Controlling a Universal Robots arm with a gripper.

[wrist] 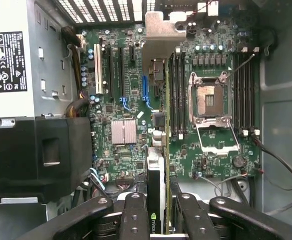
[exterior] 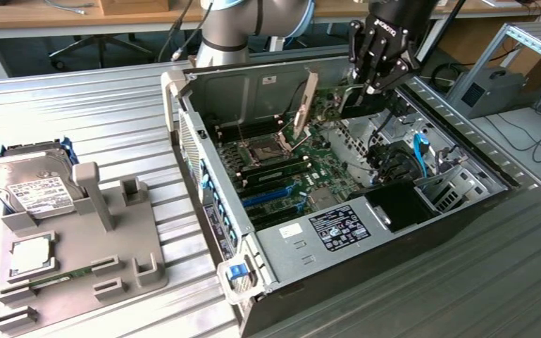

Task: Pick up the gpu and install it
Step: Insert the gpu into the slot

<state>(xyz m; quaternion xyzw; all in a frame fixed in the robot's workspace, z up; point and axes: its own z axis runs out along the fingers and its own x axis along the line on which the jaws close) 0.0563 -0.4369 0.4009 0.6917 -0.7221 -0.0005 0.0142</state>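
My gripper hangs over the far end of the open computer case, shut on the gpu, a thin black card held on edge above the motherboard. In the wrist view the gpu runs edge-on between the two black fingers, with its silver bracket at the far end. The card hovers clear of the expansion slots.
The CPU socket and a black fan shroud flank the card. On the exterior view's left, a grey fixture holds a silver hard drive, a processor chip and a green memory stick.
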